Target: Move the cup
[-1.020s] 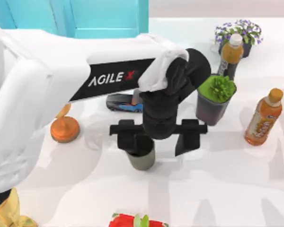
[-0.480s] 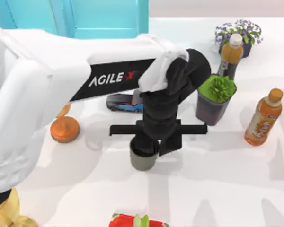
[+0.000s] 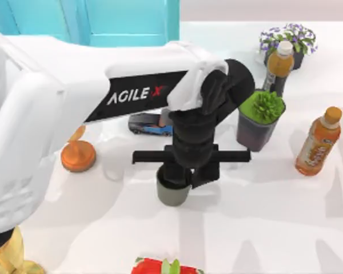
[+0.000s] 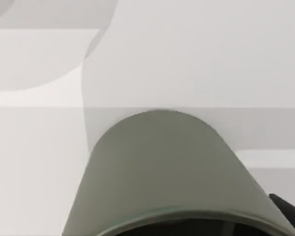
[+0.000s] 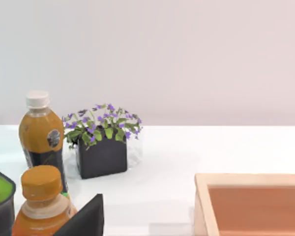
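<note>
Where black left gripper (image 3: 182, 178) jaws pinch, matte (tapered) cup (image 3: 172, 194) stands.

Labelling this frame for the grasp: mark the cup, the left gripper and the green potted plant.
cup (image 3: 172, 196): top view, on its grey outer wall below the rim.
left gripper (image 3: 183, 178): top view, midway between its fingertips, at the cup's rim.
green potted plant (image 3: 265, 106): top view, on its leafy top.
</note>
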